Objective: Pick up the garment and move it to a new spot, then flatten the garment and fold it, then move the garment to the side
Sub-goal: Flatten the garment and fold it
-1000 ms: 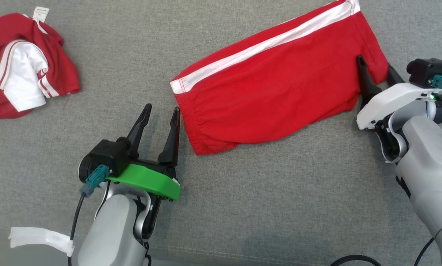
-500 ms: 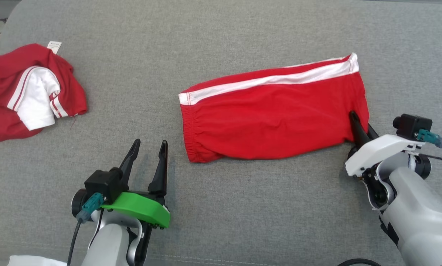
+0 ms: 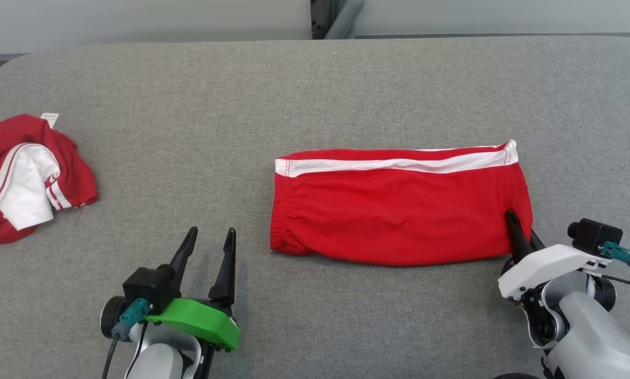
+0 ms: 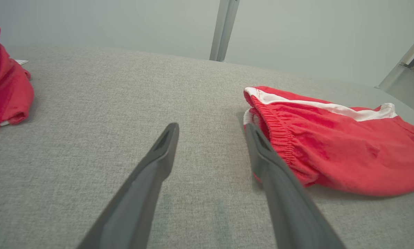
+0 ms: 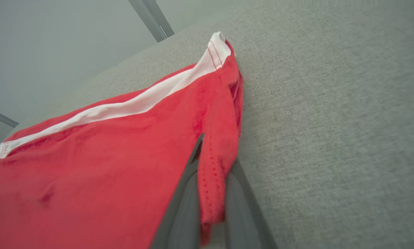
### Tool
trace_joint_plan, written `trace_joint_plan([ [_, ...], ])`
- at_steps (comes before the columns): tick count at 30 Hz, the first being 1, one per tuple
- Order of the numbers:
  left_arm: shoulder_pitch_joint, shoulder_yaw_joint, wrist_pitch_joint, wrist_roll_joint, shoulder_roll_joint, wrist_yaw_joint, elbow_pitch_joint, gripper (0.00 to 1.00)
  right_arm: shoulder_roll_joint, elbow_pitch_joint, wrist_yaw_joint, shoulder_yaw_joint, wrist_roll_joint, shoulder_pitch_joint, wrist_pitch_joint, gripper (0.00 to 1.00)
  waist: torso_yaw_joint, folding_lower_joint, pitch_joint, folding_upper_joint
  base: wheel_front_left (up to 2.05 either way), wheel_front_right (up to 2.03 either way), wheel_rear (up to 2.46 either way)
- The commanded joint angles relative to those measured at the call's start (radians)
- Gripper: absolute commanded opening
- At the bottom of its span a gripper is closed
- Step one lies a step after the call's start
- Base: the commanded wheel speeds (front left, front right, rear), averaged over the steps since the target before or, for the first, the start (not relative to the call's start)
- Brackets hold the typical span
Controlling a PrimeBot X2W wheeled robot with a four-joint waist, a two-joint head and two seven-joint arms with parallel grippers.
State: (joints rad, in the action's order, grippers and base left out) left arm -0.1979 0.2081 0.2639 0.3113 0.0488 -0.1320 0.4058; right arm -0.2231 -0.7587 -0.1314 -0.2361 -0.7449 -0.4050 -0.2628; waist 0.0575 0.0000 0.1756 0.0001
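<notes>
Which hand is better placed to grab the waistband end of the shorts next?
Left. The left hand is open and empty just beside the waistband of the shorts, while the right hand is shut on the shorts at the opposite end.

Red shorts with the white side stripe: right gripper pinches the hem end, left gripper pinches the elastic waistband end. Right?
No. The left gripper is open beside the red shorts with the white side stripe, with nothing between its fingers; the left wrist view shows it. The right gripper does pinch the hem end.
</notes>
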Motion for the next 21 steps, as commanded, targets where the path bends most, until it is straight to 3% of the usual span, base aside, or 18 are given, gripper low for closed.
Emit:
trace_joint_plan([
  [1,0.015,-0.003,0.001,-0.009,0.004,0.003,0.001,1.00,-0.001,0.004,0.001,0.008,0.005,0.008,-0.002,0.00,-0.013,0.0000,-0.009,-0.0001,0.00,0.00,0.00],
  [6,0.023,-0.010,0.001,-0.018,0.004,0.003,-0.001,1.00,0.003,0.038,0.001,0.030,0.027,-0.008,-0.002,0.00,-0.014,0.0000,-0.007,-0.0001,0.00,0.00,0.00],
  [12,0.027,-0.005,0.001,-0.011,0.003,0.003,0.003,1.00,0.021,0.188,0.001,-0.007,0.099,-0.031,-0.002,0.00,-0.006,0.0000,-0.007,-0.0001,0.00,0.00,0.00],
  [16,0.028,0.007,0.001,-0.004,0.003,0.003,0.008,1.00,0.048,0.274,0.001,-0.108,0.129,-0.049,-0.003,0.00,0.006,0.0000,-0.003,-0.0001,0.00,0.00,0.00],
  [21,0.021,0.027,0.001,0.017,0.003,0.003,0.014,1.00,0.088,0.283,0.001,-0.290,0.124,-0.092,-0.003,0.00,0.039,0.0000,0.001,-0.0001,0.00,0.00,0.00],
])
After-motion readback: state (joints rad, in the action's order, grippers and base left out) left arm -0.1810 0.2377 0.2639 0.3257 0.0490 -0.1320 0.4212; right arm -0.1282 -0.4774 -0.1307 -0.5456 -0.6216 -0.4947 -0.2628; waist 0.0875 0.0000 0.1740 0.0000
